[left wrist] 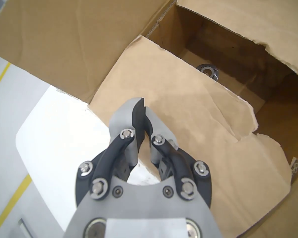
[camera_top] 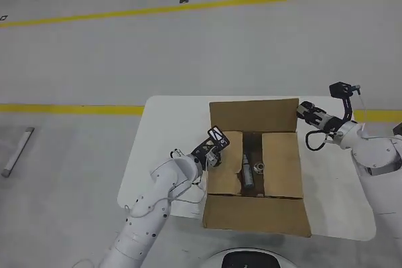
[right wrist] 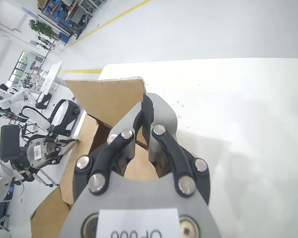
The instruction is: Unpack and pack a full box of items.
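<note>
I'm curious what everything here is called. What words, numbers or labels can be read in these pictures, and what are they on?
Right wrist label: print upside down and cut off by the picture's edge, so not readable whole.
Left wrist label: print too small to read.
Box: no print seen on its flaps or walls.

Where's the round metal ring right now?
In the top view the metal ring lies inside the open cardboard box, in the gap between its two inner flaps, right beside a grey cylindrical part.
</note>
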